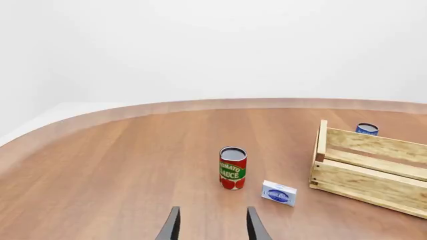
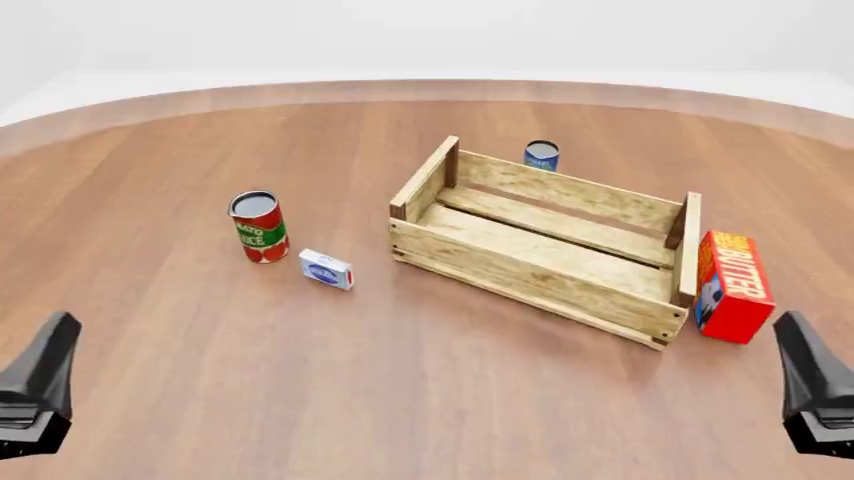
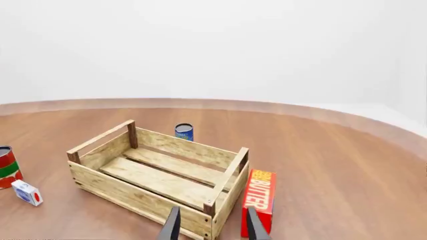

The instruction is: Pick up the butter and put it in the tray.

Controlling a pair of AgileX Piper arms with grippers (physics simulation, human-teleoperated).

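Note:
The butter [image 2: 734, 285] is a red carton with pale lettering, standing on its edge against the right end of the tray [image 2: 534, 285], a pale slatted wooden crate. The right wrist view shows the butter [image 3: 260, 197] just beyond the fingers of my right gripper [image 3: 212, 226], which is open with nothing in it. That gripper [image 2: 817, 392] hangs low at the near right, short of the carton. My left gripper [image 1: 212, 226] is also open and holds nothing, at the near left [image 2: 38, 392], far from the tray [image 1: 367, 180].
A red-green tomato sauce can [image 2: 259, 227] stands left of the tray with a small blue-white box [image 2: 326, 269] beside it. A blue can [image 2: 541, 155] stands behind the tray's far wall. The round wooden table ends in a curved edge [image 2: 427, 88] at the back.

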